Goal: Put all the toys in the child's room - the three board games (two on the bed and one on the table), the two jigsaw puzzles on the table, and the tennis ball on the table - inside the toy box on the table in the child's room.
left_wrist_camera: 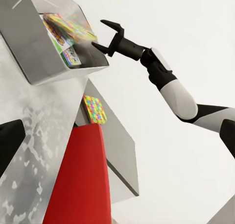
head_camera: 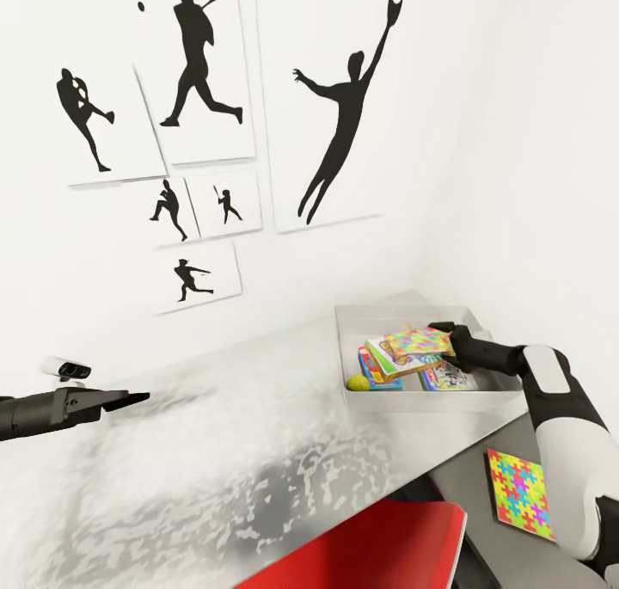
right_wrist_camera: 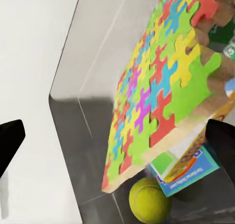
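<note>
White wall with baseball silhouette pictures (head_camera: 202, 64) rises behind the table (head_camera: 258, 434), where the toy box (head_camera: 348, 348) holds the board games (head_camera: 391, 361), the tennis ball (head_camera: 357, 383) and one jigsaw puzzle (head_camera: 419, 342) lying tilted on top. The right gripper (left_wrist_camera: 104, 36) hangs at the box's rim, jaws apart, just beside that puzzle. A second puzzle (head_camera: 518, 493) lies flat on the darker top near a red chair (head_camera: 378, 550), while the left gripper (head_camera: 129, 397) hovers well apart over the table, and its jaws stand open.
</note>
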Controlling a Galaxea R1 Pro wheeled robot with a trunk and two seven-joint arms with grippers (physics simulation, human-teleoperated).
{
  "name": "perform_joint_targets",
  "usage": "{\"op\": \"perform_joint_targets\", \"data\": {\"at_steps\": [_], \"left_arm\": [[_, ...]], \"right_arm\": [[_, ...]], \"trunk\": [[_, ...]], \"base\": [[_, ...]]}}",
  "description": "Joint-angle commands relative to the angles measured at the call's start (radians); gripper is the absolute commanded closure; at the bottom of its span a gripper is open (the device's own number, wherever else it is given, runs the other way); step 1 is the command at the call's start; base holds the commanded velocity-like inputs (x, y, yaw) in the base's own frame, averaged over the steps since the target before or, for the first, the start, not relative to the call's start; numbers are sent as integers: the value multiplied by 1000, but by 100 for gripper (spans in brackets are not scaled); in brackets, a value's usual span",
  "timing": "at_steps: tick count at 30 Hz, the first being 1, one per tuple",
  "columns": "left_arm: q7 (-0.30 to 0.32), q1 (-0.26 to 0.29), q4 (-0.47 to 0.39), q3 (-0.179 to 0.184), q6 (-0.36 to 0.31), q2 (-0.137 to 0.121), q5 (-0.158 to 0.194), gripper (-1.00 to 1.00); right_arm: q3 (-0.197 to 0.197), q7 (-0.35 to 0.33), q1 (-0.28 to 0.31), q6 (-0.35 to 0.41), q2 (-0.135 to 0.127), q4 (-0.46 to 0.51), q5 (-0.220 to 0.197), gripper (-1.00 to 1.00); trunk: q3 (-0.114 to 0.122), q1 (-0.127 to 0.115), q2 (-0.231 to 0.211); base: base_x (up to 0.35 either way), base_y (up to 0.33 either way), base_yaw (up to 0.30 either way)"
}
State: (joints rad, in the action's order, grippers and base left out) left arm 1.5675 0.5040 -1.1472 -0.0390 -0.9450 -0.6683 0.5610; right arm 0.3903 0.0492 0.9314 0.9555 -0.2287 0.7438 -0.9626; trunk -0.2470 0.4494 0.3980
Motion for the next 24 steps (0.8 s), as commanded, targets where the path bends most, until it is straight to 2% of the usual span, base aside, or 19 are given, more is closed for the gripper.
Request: {"op": "perform_joint_targets", "data": {"at_steps": [1,14,24], "left_arm": [[3,1,0,1,-10,0,0,-100],[3,1,0,1,-10,-1,0,-100],[3,1,0,1,-11,-2,0,-100]], "right_arm": [[2,5,3,5,0,0,-5,-100],[1,2,6,21,-5,8,-5,-100],[1,0,3,25,-8,12,-13,-100]], "trunk": [[-2,1,2],[-1,1,2],[13,1,2]], "base": [[0,0,0],[0,0,-4],[-5,0,-94]]}}
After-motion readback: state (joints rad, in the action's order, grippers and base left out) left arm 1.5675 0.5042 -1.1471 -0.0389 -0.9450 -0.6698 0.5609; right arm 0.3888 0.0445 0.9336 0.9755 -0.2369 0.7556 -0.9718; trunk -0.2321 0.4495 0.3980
